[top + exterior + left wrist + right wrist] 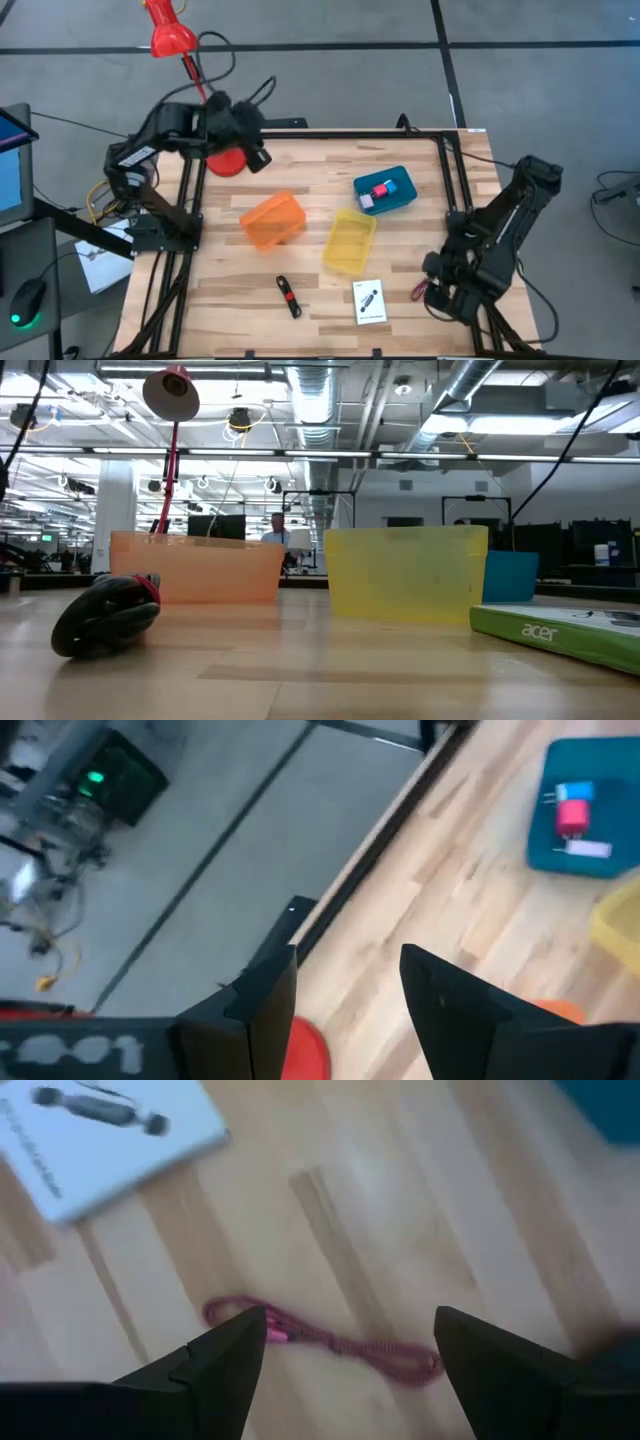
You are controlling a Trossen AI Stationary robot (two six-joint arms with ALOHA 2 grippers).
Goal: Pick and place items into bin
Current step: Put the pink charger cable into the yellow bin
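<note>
- Table (420,300): wood top w/ black frame rails along far edge and both sides.
- Left hand (255,155) at far-left corner, above the red lamp base (226,162), close to the far rail; fingers apart, nothing btwn them in left wrist view (345,1005).
- Right hand (432,290) at right edge near the front, fingers spread wide (345,1350), empty, hanging just over the dark red cord (330,1342).
- Open wood: wide bare strip along the front-left, and btwn blue bin and far rail; middle is crowded by bins.
- Orange bin (272,220) centre-left, tilted; yellow bin (350,240) just beside it to the right, small gap btwn them; blue bin (385,191) further back-right, near the yellow one's far corner.
- Blue bin holds small cubes: a pink/red one (380,190), a blue one (574,791), a pale one (366,201), bunched together.
- Bundled black cable w/ red tie lies loose near the front, in front of orange bin, clear of it.
- Thin white-topped box w/ black picture (369,301) flat near front edge, in front of yellow bin, apart from black cable.
- Cord is thin, looped, lying on wood just right of the box, btwn card and right rail.
- Red lamp head (170,35) sits off the table, beyond far-left corner.
</note>
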